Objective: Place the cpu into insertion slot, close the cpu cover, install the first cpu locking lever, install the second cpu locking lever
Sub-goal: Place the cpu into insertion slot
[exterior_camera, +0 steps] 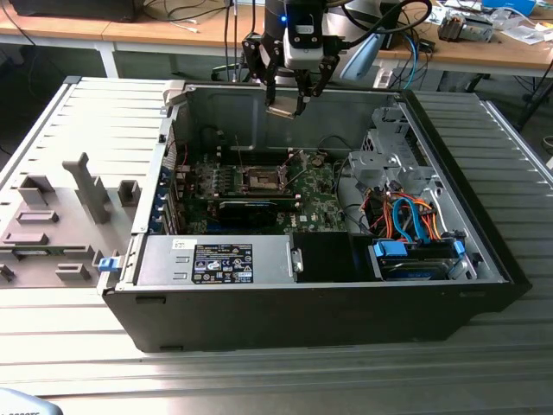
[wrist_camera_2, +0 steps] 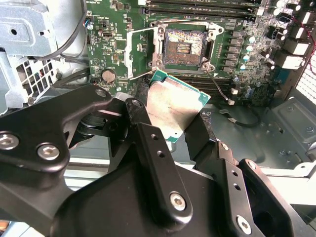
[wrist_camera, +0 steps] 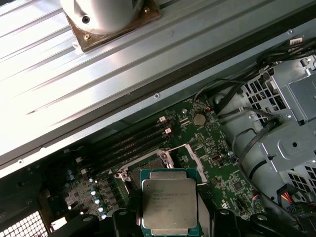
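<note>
Ribbed grey metal table (exterior_camera: 78,363), open PC case (exterior_camera: 302,311) lying on it, wooden benches (exterior_camera: 173,35) along the far side.

On my feed the cpu (exterior_camera: 282,110) hangs in the air over the far end of the case, close in front of its far wall and well above the green mobo (exterior_camera: 320,203). The gripper (exterior_camera: 286,99) has it pinched: black fingers (wrist_camera_2: 148,143) are closed on two opposite edges. In the second wrist view the pale metal face shows, w/ a green rim round it.

The insertion slot (wrist_camera_2: 183,48) sits on the mobo below, apart from the cpu and bare: dark contact field inside a silver rim. Chip is not seated. The cpu cover (wrist_camera_2: 140,49) is swung open and lies off to one side of the slot, so the socket is uncovered.

Further out in the first wrist view I see long black RAM slots (wrist_camera: 133,140) running beside the slot and a coin cell (wrist_camera: 199,119) a bit beyond.

In the exterior view the PSU (exterior_camera: 216,259) fills the near side toward the exterior view's left. Orange and blue cables (exterior_camera: 406,216) bunch up at the exterior view's right, w/ a metal drive cage (exterior_camera: 389,156) just beyond them. Outside the case, at the exterior view's left, there's a grey fixture tray (exterior_camera: 52,216).
</note>
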